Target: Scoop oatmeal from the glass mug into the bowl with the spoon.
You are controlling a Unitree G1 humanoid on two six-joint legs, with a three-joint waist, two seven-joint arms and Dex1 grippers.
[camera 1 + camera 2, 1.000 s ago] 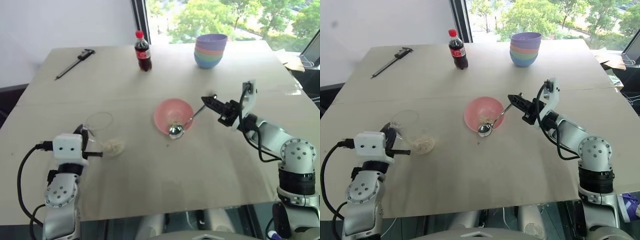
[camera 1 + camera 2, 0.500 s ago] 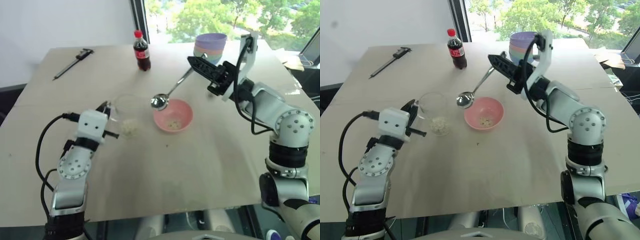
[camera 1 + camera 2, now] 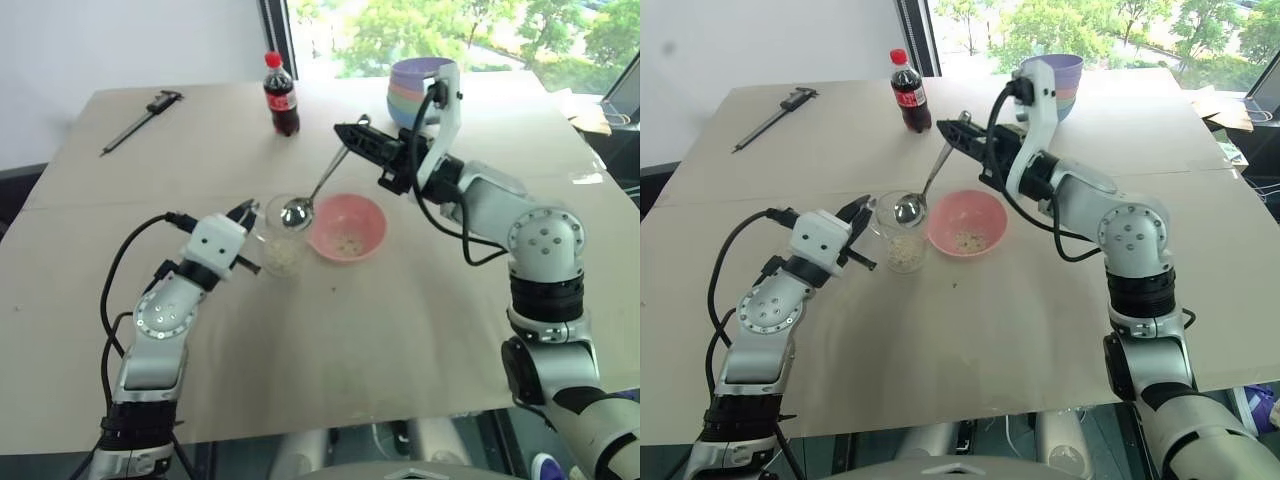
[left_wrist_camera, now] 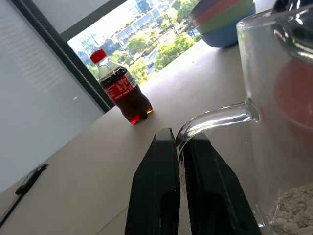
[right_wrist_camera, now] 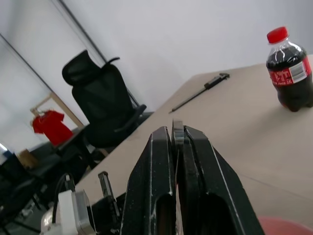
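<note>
Clear glass mug (image 3: 281, 233) stands on the beige table (image 3: 400, 320), just left of the round pink bowl (image 3: 347, 226) and almost touching it. Pale beige oatmeal (image 4: 296, 215) lies in the mug's bottom, and a few flakes sit in the bowl. The left gripper (image 4: 178, 169) is clamped on the mug's curved handle. The right gripper (image 3: 350, 135) pinches the slim handle of the shiny silver spoon (image 3: 315, 193), whose oval head hangs at the mug's rim.
</note>
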